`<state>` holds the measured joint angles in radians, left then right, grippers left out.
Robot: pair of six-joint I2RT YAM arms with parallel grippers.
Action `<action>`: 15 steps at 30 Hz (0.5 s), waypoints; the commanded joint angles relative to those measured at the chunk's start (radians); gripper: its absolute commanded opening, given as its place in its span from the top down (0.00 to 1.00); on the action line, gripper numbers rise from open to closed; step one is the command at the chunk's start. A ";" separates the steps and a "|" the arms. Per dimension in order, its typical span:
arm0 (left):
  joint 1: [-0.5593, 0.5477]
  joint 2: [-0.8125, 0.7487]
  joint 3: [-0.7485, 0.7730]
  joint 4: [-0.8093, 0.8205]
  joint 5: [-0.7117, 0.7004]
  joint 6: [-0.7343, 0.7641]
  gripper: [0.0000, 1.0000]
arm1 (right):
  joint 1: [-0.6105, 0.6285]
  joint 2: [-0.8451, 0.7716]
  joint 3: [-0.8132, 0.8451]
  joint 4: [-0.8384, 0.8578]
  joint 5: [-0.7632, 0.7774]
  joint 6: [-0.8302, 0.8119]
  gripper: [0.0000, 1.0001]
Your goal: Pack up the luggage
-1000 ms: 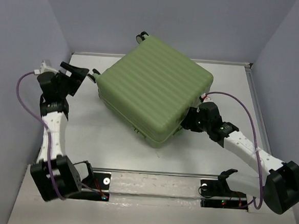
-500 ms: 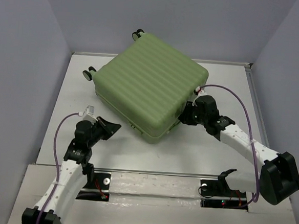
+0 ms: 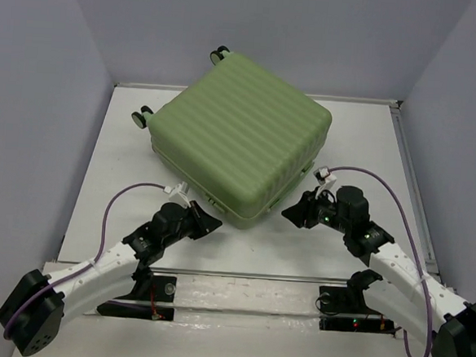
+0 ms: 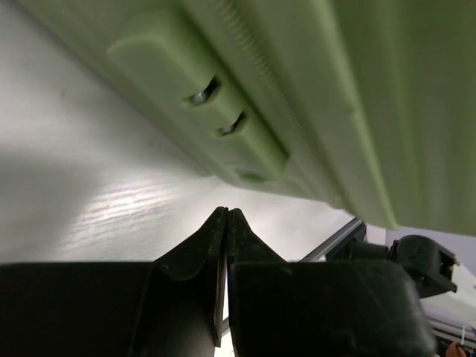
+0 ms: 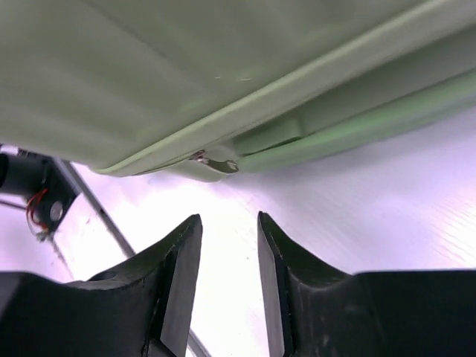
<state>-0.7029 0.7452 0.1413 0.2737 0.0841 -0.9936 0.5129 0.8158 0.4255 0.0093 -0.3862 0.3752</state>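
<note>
The luggage (image 3: pixel 240 146) lies flat and closed on the desk (image 3: pixel 113 211), from the centre toward the far side, turned at an angle, with its wheels (image 3: pixel 140 116) at the far left. Treat packing as near its end: the shell is shut, but you cannot confirm that the seam is fastened. The left tool (image 4: pixel 225 216) sits just beside the near-left edge, fingers together on nothing. The right tool (image 5: pixel 229 223) sits just beside the near-right edge, fingers apart and empty. The interior is hidden, and the small metal piece (image 5: pixel 216 160) at the seam is blurred.
</note>
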 commanded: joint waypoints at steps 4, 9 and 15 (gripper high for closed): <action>-0.006 0.011 0.055 0.130 -0.047 0.070 0.79 | 0.073 0.132 0.016 0.205 -0.094 -0.122 0.54; -0.007 0.023 0.078 0.108 -0.043 0.104 0.77 | 0.113 0.186 0.013 0.294 -0.046 -0.170 0.53; -0.006 0.014 0.095 0.068 -0.069 0.128 0.75 | 0.113 0.229 0.030 0.297 -0.013 -0.214 0.53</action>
<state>-0.7055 0.7654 0.1902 0.3218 0.0494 -0.9092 0.6220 1.0283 0.4236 0.2157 -0.4320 0.2192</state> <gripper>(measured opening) 0.241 0.474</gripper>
